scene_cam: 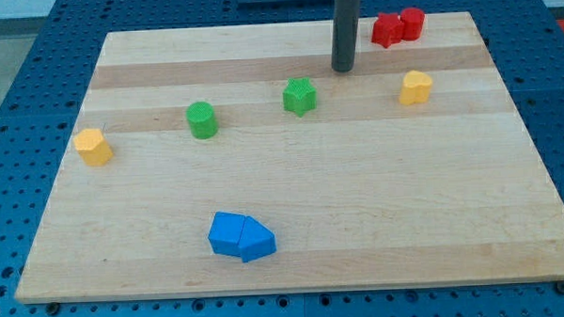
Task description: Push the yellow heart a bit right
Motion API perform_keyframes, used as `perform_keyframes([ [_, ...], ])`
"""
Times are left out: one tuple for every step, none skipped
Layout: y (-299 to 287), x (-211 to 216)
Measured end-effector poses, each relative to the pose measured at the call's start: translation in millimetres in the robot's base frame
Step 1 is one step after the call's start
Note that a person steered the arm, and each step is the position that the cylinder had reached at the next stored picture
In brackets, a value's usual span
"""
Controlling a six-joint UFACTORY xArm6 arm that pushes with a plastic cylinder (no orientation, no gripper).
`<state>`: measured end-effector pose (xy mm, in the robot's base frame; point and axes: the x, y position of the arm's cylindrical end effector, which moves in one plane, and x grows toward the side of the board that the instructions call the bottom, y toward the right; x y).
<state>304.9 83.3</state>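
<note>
The yellow heart point(415, 87) lies on the wooden board point(359, 222) at the view's upper right. My tip point(343, 70) rests on the board to the upper left of the heart, about a block's width or two away and not touching it. A green block point(300, 97), roughly star-shaped, lies just to the lower left of my tip.
Two red blocks point(386, 30) point(412, 22) touch each other near the top edge, right of the rod. A green cylinder point(202, 120) sits left of centre. A second yellow block point(93, 146) lies at the far left. Two blue blocks point(230, 234) point(257, 240) sit together near the bottom.
</note>
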Motion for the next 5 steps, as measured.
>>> perform_keyframes([
  [35.0,12.7],
  [37.3,13.2],
  [77.1,31.0],
  [83.9,47.6],
  [54.0,71.3],
])
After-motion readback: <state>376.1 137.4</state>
